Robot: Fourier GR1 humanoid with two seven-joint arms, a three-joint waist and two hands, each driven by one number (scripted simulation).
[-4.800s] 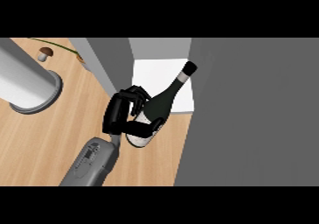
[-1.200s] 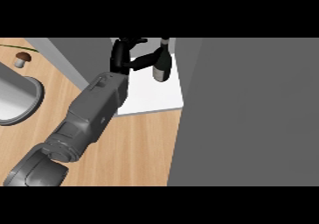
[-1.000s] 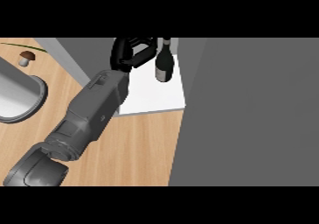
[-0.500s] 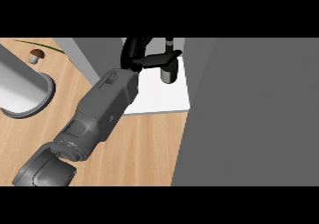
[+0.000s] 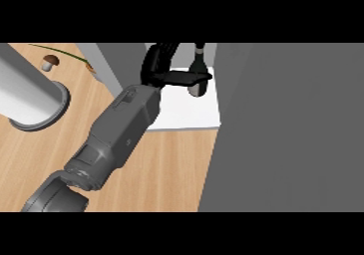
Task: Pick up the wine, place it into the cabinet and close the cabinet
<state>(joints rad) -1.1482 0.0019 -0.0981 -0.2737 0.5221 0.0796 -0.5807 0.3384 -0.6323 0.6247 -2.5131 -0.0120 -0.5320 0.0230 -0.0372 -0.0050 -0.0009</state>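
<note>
item: wine (image 5: pixel 200 62), let go by my left hand (image 5: pixel 158 74), which is open beside it, thumb crossing the front

position: inside the cabinet, on the white shelf (image 5: pixel 186 115), neck pointing toward the back, pale base toward me

change: some seconds back i held the bottle slanted at the shelf's front edge; since then my forearm (image 5: pixel 122 129) has stretched well into the opening, and over the last second the bottle has stayed about where it was

meaning, as i judge it: carrying is done; left to do are pulling out, shutting the door

surroundings: wooden counter (image 5: pixel 166 169); pale grey cylinder (image 5: pixel 22 87) on a round foot at the left; a small mushroom (image 5: pixel 48 62) beyond it, well apart from my arm; a broad grey panel (image 5: pixel 287 129) just right of the bottle, probably the open door

obstructions: that panel leaves little room on the bottle's right; my own forearm lies across the opening, so the door cannot swing until i withdraw
</note>
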